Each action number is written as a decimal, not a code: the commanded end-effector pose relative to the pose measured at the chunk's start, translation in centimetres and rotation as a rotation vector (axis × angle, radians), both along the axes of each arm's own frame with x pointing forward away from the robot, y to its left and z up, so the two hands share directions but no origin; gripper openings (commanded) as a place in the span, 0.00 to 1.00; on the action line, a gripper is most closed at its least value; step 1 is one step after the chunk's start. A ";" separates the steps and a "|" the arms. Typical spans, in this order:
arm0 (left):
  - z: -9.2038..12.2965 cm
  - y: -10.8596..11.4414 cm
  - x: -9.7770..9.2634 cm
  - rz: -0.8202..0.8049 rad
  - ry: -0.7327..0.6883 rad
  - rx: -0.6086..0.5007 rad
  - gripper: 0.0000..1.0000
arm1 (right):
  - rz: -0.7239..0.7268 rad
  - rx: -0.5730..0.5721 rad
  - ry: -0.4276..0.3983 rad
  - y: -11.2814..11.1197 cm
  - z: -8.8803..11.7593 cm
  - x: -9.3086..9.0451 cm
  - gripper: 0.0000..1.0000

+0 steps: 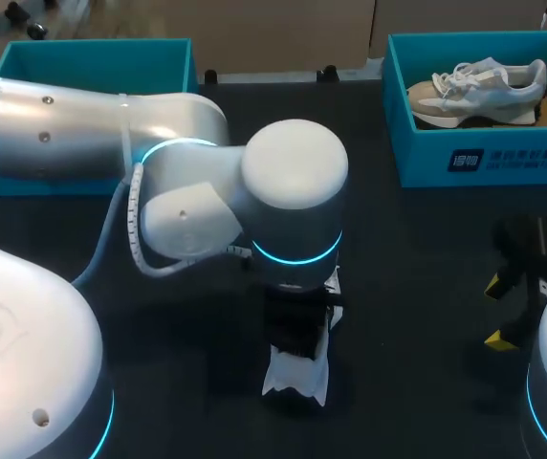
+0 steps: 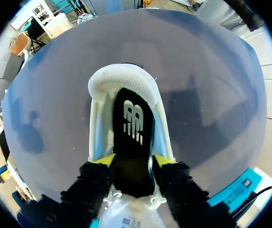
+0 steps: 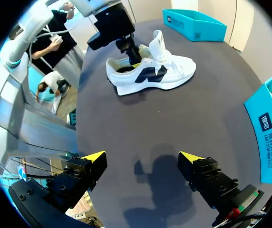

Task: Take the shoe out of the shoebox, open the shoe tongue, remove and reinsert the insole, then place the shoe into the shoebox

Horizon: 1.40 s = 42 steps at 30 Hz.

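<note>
A white shoe [image 2: 121,78] with a dark side logo lies on the black table [image 1: 417,249], under my left arm's wrist [image 1: 293,191]. Its black insole [image 2: 132,123] lies flat inside, and the tongue [image 3: 157,42] stands up. My left gripper [image 2: 133,160] is open over the shoe's opening, one yellow tip at each edge of the insole. The same shoe [image 3: 150,76] lies far ahead of my right gripper [image 3: 143,159], which is open and holds nothing. In the head view the right gripper [image 1: 496,312] is at the table's right side.
A teal shoebox [image 1: 489,158] at the back right holds a second, beige-grey shoe [image 1: 479,91]. Another teal box [image 1: 92,62] sits at the back left. Bare tabletop lies between the white shoe and my right gripper.
</note>
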<state>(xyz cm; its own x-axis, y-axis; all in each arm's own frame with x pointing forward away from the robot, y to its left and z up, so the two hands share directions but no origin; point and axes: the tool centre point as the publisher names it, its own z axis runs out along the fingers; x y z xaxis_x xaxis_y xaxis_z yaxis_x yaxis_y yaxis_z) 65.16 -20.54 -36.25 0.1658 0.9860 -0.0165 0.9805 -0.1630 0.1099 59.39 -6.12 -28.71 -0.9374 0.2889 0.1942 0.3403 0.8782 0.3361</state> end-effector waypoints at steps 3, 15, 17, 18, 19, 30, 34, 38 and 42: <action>0.1 0.1 0.0 -0.017 0.025 -0.023 1.00 | -0.002 -0.002 -0.003 0.0 0.0 -0.2 1.00; 1.2 -0.1 1.1 -0.008 0.023 -0.040 1.00 | -0.002 -0.002 -0.003 0.0 0.0 -0.2 1.00; 1.4 -0.1 1.4 -0.006 0.023 -0.046 1.00 | -0.002 -0.002 -0.003 0.0 0.0 -0.2 1.00; 1.6 -0.1 1.7 -0.005 0.027 -0.052 1.00 | -0.002 -0.002 -0.003 0.0 0.0 -0.2 1.00; 1.7 -0.2 1.9 -0.004 0.029 -0.054 1.00 | -0.002 -0.002 -0.003 0.0 0.0 -0.2 1.00; 3.4 -0.3 3.3 -0.010 0.002 -0.083 1.00 | -0.002 -0.002 -0.003 0.0 0.0 -0.2 1.00; 4.2 -0.5 4.0 -0.012 -0.003 -0.095 1.00 | -0.002 -0.002 -0.003 0.0 0.0 -0.2 1.00; 5.1 -0.4 4.8 -0.004 -0.017 -0.103 1.00 | -0.002 -0.002 -0.003 0.0 0.0 -0.2 1.00; 6.1 0.0 5.4 -0.002 -0.026 -0.111 1.00 | -0.002 -0.002 -0.003 0.0 0.0 -0.2 1.00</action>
<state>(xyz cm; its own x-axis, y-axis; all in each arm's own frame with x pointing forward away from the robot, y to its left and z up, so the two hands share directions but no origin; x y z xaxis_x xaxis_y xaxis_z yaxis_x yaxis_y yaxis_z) 70.49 -21.40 -31.09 0.1674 0.9793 -0.1142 0.9772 -0.1494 0.1506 59.39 -6.12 -28.71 -0.9374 0.2889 0.1942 0.3403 0.8782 0.3361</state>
